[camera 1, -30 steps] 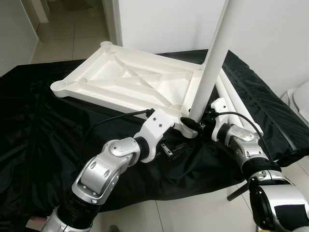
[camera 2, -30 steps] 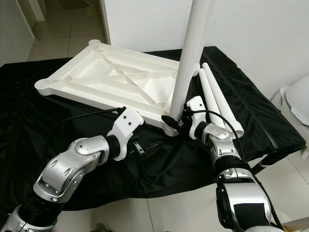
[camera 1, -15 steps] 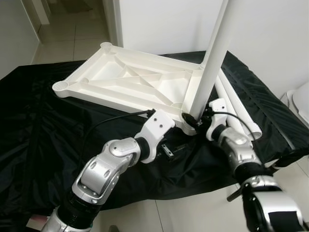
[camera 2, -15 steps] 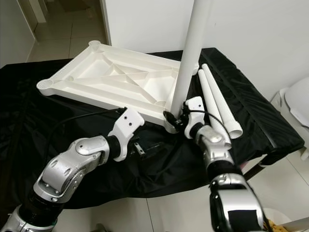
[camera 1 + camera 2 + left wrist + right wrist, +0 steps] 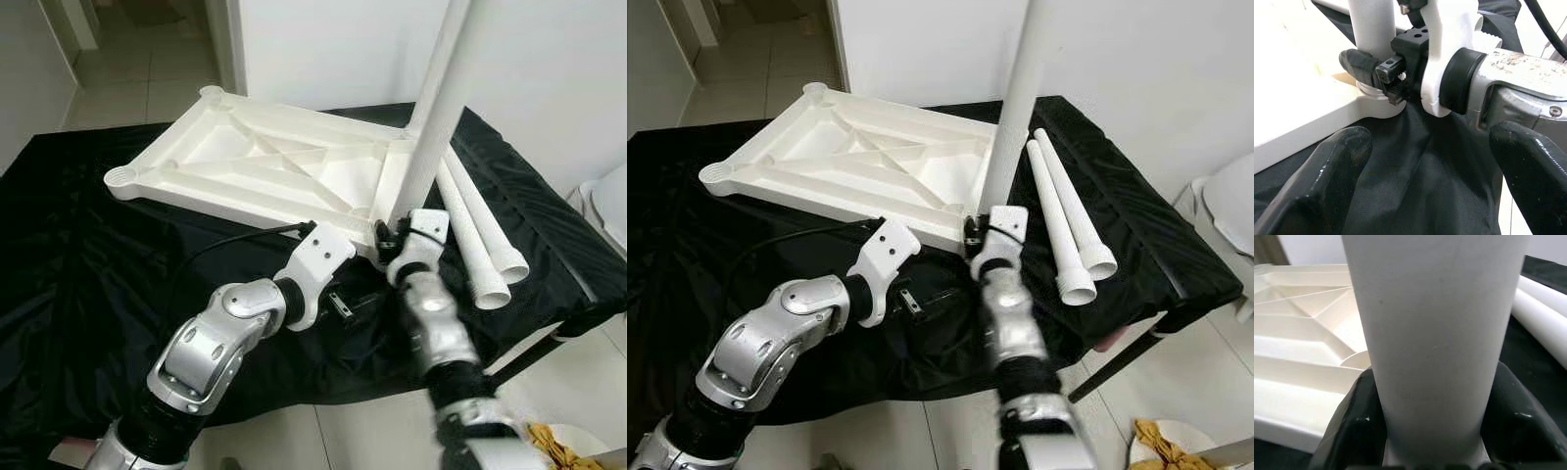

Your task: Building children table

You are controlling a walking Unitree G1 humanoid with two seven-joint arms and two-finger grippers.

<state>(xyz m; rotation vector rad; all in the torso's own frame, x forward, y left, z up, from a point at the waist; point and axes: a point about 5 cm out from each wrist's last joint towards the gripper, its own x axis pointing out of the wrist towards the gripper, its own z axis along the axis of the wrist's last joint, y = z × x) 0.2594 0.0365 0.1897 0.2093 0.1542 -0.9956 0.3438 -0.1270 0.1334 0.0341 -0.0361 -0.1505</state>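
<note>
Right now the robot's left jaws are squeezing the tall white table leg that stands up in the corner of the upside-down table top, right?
Not quite: the right gripper squeezes the tall white plastic table leg, as the right wrist view shows. The left gripper hangs open nearby.

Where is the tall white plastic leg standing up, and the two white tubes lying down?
Tall white plastic leg (image 5: 428, 127), left eye view, middle of shaft.
Two white tubes lying down (image 5: 1065, 230), right eye view, nearer tube's middle.
</note>
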